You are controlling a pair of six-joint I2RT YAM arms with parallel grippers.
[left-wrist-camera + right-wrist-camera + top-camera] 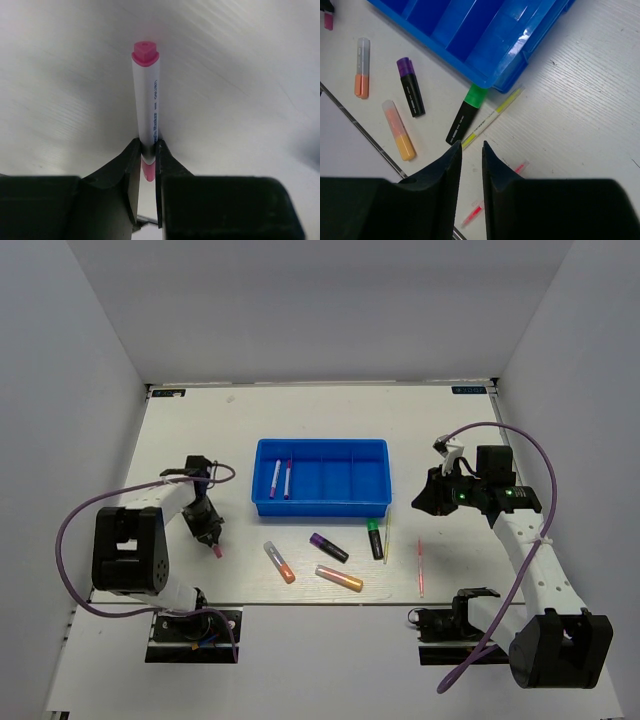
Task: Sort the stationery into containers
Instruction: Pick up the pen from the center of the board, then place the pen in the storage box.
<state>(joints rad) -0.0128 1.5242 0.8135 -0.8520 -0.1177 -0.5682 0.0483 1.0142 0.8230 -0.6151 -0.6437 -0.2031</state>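
While outside tray (320,508), pink-white pen (148,95) in left gripper (148,145) (pinched).

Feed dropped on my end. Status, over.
Left hand shut on pink-white pen. Right hand empty, slightly open, near green-black highlighter. Two pens in blue tray. Nothing blocking tray.

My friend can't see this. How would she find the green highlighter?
Find the blue tray. By its near right corner lies the green highlighter, beside a thin yellow stick. Only it has a green cap on a black body.
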